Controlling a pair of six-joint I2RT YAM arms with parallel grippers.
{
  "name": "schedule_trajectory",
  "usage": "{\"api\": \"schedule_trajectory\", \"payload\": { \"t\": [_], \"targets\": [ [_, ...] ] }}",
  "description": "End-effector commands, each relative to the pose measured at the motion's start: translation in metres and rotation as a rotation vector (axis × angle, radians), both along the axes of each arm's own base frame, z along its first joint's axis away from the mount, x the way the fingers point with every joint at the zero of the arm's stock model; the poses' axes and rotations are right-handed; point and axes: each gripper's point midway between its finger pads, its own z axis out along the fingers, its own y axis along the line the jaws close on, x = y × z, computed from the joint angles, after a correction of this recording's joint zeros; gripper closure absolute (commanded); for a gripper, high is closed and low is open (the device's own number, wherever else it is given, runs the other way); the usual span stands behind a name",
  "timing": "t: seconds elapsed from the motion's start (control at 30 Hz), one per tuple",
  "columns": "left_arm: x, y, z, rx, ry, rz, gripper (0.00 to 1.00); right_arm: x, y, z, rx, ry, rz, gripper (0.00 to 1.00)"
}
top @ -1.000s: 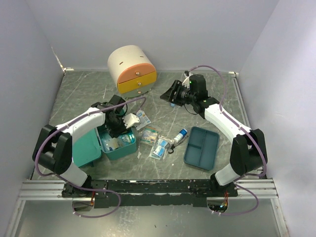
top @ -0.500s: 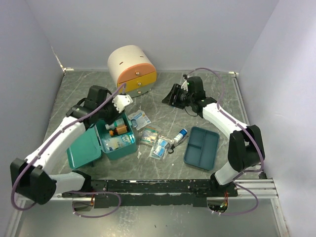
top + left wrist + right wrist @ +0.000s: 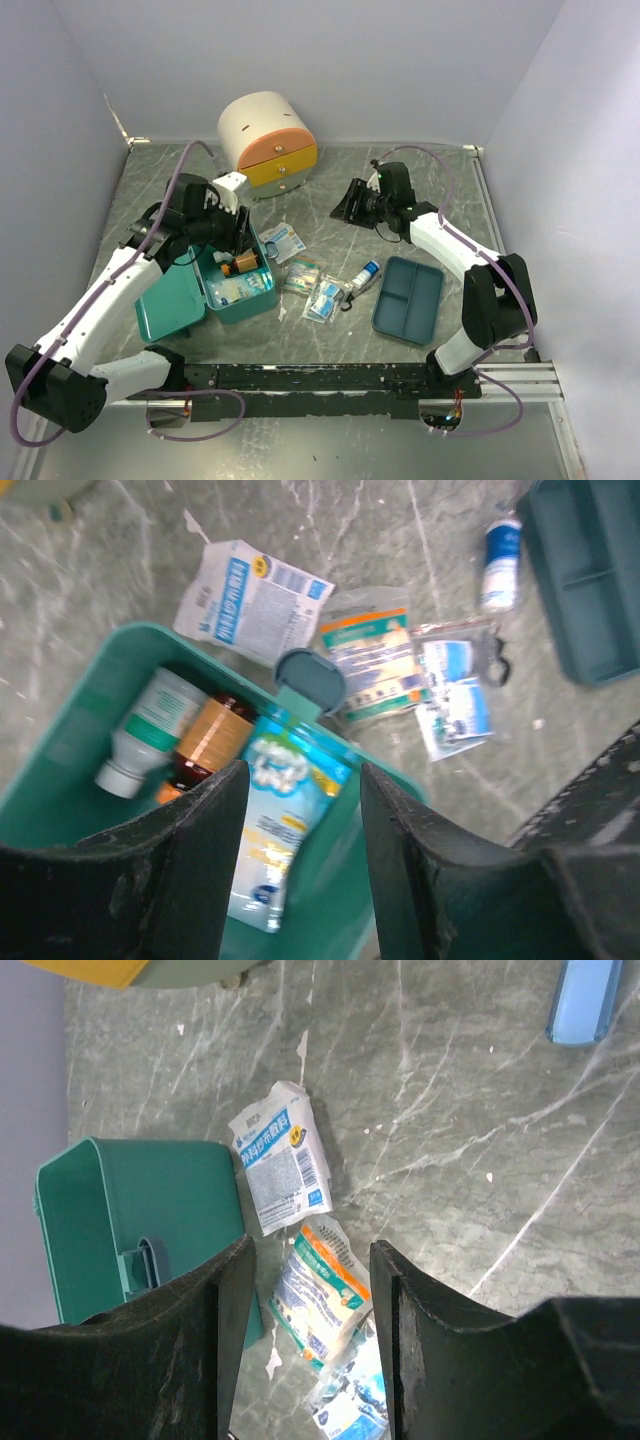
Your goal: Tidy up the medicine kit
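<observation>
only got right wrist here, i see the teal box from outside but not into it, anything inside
observer: yes. The left wrist view shows a white bottle, an amber bottle and a blue-and-white pouch lying in the medicine kit.
operator: where's the left gripper
observer: the left gripper hovers right above the open kit, jaws apart, with nothing between them.
operator: anything else on the table outside my view
observer: a dark-blue divided tray sits to the right of the loose packets, near the right arm.
</observation>
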Motion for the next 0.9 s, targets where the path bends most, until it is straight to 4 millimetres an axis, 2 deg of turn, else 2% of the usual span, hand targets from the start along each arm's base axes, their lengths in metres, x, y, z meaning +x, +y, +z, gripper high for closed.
{"api": "schedule_trajectory", "payload": {
  "t": [0.0, 0.07, 0.2, 0.3, 0.37, 0.47, 0.6, 0.73, 0.8, 0.87],
  "targets": [
    [-0.023, -0.014, 0.007, -0.183, 0.246, 0.212, 0.43, -0.006, -0.001, 0.001, 0.010, 0.001, -0.015, 0.51],
    [-0.034, -0.007, -0.006, -0.131, 0.316, 0.320, 0.46, -0.008, 0.000, -0.001, 0.015, 0.010, -0.018, 0.51],
    [-0.067, 0.012, -0.049, 0.068, 0.488, 0.500, 0.54, -0.012, 0.001, -0.009, 0.017, 0.033, -0.022, 0.51],
    [-0.087, 0.025, -0.073, 0.214, 0.541, 0.627, 0.53, -0.014, 0.003, -0.015, 0.016, 0.053, -0.023, 0.51],
    [-0.088, 0.033, -0.080, 0.235, 0.548, 0.702, 0.56, -0.016, 0.003, -0.017, 0.017, 0.059, -0.025, 0.51],
    [-0.084, 0.026, -0.090, 0.177, 0.554, 0.742, 0.56, -0.017, 0.003, -0.019, 0.018, 0.063, -0.028, 0.51],
    [-0.080, 0.030, -0.117, 0.223, 0.553, 0.763, 0.54, -0.017, 0.003, -0.020, 0.017, 0.063, -0.027, 0.51],
    [-0.081, 0.026, -0.144, 0.260, 0.595, 0.746, 0.50, -0.015, 0.002, -0.022, 0.004, 0.067, -0.031, 0.51],
    [-0.080, 0.036, -0.150, 0.300, 0.588, 0.807, 0.47, -0.014, 0.002, -0.023, -0.003, 0.068, -0.033, 0.51],
    [-0.070, 0.041, -0.154, 0.296, 0.565, 0.844, 0.45, -0.014, 0.002, -0.024, -0.004, 0.071, -0.034, 0.50]
  ]
}}
